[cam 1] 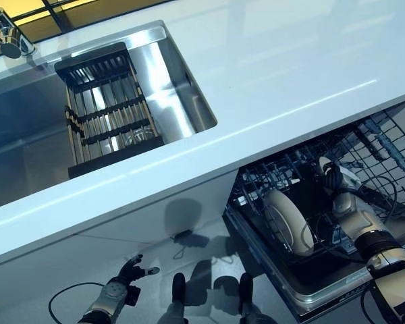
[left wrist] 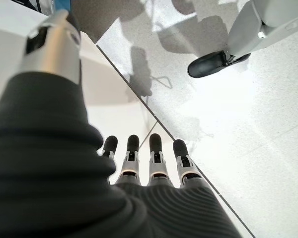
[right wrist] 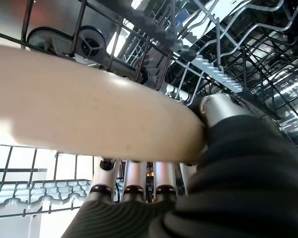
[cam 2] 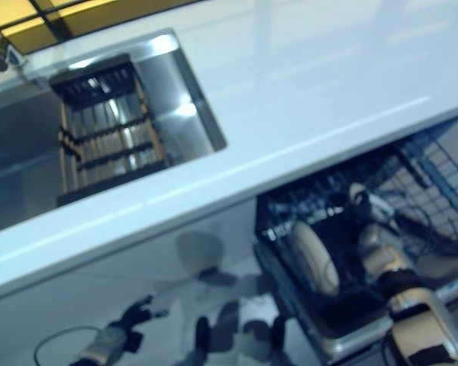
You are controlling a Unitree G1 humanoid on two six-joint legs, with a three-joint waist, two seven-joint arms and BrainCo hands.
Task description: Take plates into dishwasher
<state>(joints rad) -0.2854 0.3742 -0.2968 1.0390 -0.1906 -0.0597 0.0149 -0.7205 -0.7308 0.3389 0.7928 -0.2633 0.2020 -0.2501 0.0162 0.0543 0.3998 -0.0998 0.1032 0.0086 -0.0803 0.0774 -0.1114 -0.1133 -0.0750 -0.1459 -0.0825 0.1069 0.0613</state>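
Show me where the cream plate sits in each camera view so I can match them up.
Left eye view: cream plate on edge in dishwasher rack, lower right.
Right eye view: same, lower right.
Left wrist view: not in it.
Right wrist view: fills the middle, held by right hand.
Shared landmark: the rack.

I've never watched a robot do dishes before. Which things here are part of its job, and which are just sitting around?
Part of the job:
cream plate, on edge in the rack
dishwasher rack
right hand, at the plate

Just there:
sink
drying rack in the sink
tap
white counter
left hand, idle, open
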